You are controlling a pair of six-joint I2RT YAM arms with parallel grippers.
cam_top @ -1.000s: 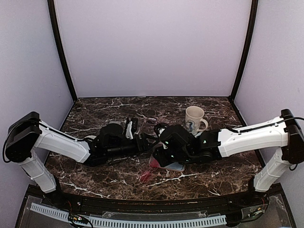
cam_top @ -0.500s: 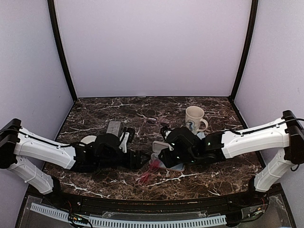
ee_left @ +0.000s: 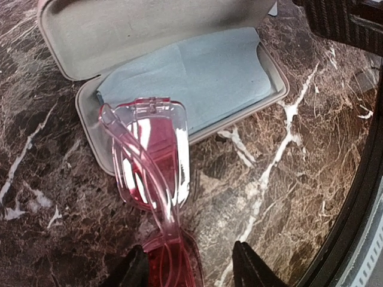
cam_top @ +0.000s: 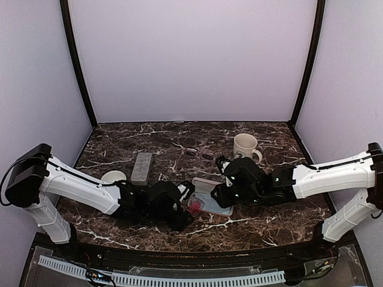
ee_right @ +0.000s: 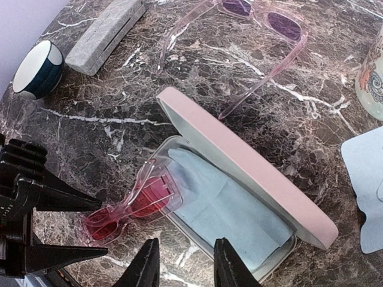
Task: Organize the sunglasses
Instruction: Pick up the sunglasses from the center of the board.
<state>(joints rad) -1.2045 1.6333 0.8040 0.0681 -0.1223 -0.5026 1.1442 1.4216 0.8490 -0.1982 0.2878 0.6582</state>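
The red-pink sunglasses [ee_left: 152, 161] [ee_right: 128, 209] [cam_top: 194, 205] lie folded, one lens over the rim of the open pink case [ee_right: 251, 179] [ee_left: 149, 30] [cam_top: 212, 206] on its light blue cloth [ee_left: 191, 72], the other lens on the marble. My left gripper [ee_left: 191, 269] [cam_top: 185, 209] is open and straddles that outer lens, with a gap on its right side. My right gripper [ee_right: 188, 266] [cam_top: 220, 194] hangs open and empty above the case's near rim. A second pair of sunglasses [ee_right: 257, 24] [cam_top: 197, 153], with a clear pinkish frame and purple lenses, lies unfolded behind the case.
A shut grey case [cam_top: 142, 167] [ee_right: 105, 36] and a small white and dark bowl [cam_top: 112, 176] [ee_right: 37, 69] sit to the left. A patterned mug [cam_top: 245, 146] stands at the back right. Another blue cloth [ee_right: 365, 173] lies beside it.
My left gripper moved down around the red-pink sunglasses, its jaws narrowing. The sunglasses stayed in place on the case's rim. My right gripper drew back right, uncovering the open case.
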